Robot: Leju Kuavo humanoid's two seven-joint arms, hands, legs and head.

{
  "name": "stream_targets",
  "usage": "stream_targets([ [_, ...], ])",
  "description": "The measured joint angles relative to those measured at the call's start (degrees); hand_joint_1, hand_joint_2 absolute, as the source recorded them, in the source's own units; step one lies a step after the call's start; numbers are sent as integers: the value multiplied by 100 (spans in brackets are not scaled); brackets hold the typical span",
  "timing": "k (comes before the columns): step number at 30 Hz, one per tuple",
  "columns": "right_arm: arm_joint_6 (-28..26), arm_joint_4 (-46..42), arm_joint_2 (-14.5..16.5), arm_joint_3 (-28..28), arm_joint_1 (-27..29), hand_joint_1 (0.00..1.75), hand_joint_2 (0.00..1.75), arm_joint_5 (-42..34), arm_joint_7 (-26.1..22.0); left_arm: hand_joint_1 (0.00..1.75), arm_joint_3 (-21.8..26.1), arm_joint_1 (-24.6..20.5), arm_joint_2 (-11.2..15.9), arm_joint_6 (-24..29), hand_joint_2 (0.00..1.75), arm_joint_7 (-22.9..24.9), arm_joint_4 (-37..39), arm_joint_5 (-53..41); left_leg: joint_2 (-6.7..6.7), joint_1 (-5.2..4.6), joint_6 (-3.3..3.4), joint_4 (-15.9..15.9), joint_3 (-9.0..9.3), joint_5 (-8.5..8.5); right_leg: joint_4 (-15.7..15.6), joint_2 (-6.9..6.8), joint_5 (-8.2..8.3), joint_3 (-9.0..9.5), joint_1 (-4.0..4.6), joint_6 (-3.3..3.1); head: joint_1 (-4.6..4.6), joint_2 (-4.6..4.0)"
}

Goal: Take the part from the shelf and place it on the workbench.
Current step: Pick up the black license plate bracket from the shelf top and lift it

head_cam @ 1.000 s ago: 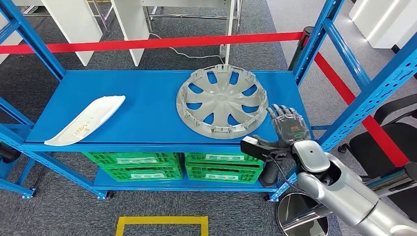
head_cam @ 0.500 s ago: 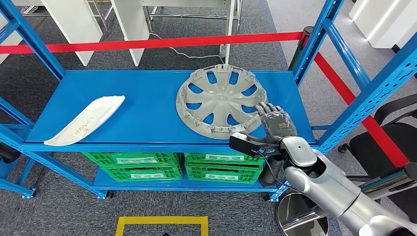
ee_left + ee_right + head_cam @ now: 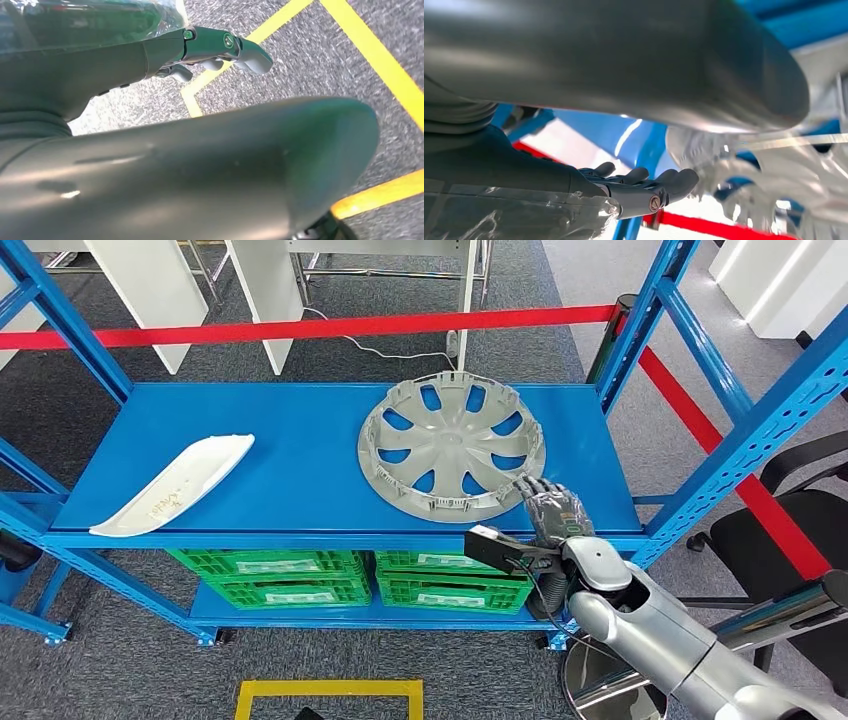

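Blue shelf (image 3: 300, 455): hubcap (image 3: 452, 445) just beyond right hand (image 3: 553, 512)

hubcap (image 3: 452, 447) grey | shelf (image 3: 300, 455) blue | crates (image 3: 270, 576) green | barrier tape (image 3: 300, 328) red | floor lines (image 3: 380, 65) yellow

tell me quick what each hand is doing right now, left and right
Left hand: holds nothing, hangs over the floor; open.
Right hand: open, fingers spread at the near rim of the wheel cover, holding nothing.
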Motion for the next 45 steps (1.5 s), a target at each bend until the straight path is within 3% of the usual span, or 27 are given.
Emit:
stream_targets([
  [9,-260,261,67,-16,283,0,0,-150,-66,0,262,86,211,151,0,-75,-44,114,0,0,0,0,0,0,0,0,-1,-1,0,-1,0,0],
  [19,-724,253,69,-199,325,0,0,777,206,0,329,105,308,93,0,26,-135,-74,1,0,-1,1,1,0,0,1,0,-1,-1,-2,0,0],
  [33,38,-404,-123,-828,95,0,0,855,855,0,329,101,301,-59,0,191,-214,-283,2,1,-1,4,2,1,0,2,2,0,-1,-3,-1,0],
  [45,172,-202,-22,-674,-292,0,0,755,73,0,327,50,303,-178,0,333,-252,-520,2,1,-3,3,2,2,5,1,2,2,2,-5,1,0],
])
